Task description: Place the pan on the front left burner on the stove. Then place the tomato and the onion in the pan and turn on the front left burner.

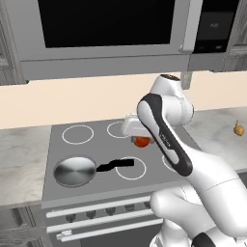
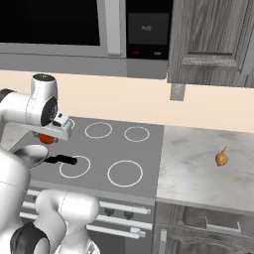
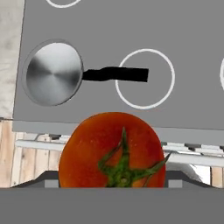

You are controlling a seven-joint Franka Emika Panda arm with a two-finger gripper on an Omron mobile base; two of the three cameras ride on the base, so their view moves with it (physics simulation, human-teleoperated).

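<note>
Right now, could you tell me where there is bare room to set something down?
The pan itself is bare inside. The back rings of the stove and the front right ring are free. The counter is open left of the onion. The pan's handle crosses the front middle ring.

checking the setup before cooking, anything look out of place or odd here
Nothing stands out. The pan sits flat on the front left burner, its handle over the next ring. The pincer holds the tomato above the stove. The onion lies on the counter.

The pan (image 1: 75, 171) sits on the stove (image 1: 96, 144), near left. The onion (image 2: 222, 158) lies on the counter (image 2: 198, 168), far right.
</note>
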